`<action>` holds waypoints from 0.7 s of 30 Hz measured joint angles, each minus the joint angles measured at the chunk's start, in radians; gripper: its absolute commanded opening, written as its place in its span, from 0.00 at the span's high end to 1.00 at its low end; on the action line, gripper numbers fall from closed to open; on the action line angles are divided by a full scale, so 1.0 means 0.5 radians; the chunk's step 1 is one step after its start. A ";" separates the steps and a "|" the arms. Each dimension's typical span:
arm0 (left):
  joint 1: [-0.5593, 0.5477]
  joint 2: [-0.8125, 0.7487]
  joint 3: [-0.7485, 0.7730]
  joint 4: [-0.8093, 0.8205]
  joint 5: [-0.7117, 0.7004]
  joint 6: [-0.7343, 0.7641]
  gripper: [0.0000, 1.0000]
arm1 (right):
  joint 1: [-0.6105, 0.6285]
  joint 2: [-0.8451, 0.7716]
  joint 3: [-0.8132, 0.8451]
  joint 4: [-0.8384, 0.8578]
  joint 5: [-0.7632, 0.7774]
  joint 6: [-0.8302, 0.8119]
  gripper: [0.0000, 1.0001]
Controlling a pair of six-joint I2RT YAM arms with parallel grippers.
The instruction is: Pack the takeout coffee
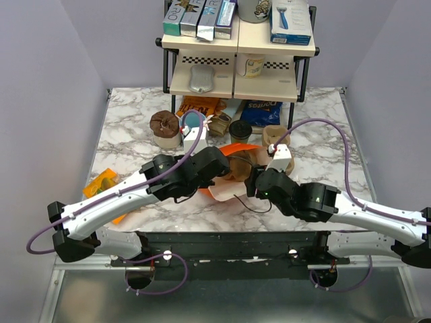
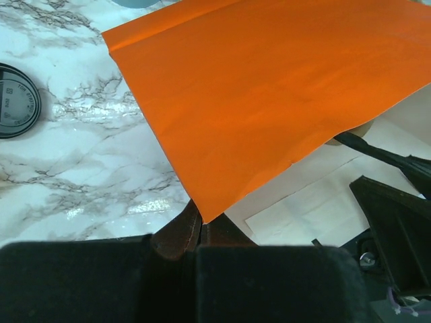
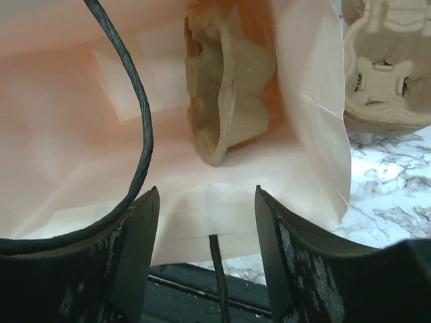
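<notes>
Arms [image 1: 182, 173] hide much of the orange paper bag [image 2: 269, 87]. Your left gripper [image 2: 195, 235] pinches its corner; your right gripper [image 3: 207, 222] gapes at its mouth. The olive, black-lidded takeout coffee [image 1: 240, 130] stands toward the marble table's [image 1: 128, 128] far edge.

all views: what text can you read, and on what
"QU", rest cut off: teal box.
"Doritos", probably: blue bag.
Coffee lid: raised print, too small to read.
Other boxes beside the teal one: blurred.
</notes>
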 measured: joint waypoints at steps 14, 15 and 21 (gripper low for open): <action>0.000 -0.172 -0.259 0.267 0.127 0.115 1.00 | -0.033 -0.076 -0.053 0.233 0.125 -0.189 0.34; 0.000 -0.180 -0.263 0.275 0.127 0.115 1.00 | -0.043 -0.084 -0.060 0.243 0.124 -0.201 0.34; 0.000 -0.217 -0.290 0.323 0.145 0.122 1.00 | -0.088 -0.101 -0.120 0.343 0.134 -0.257 0.37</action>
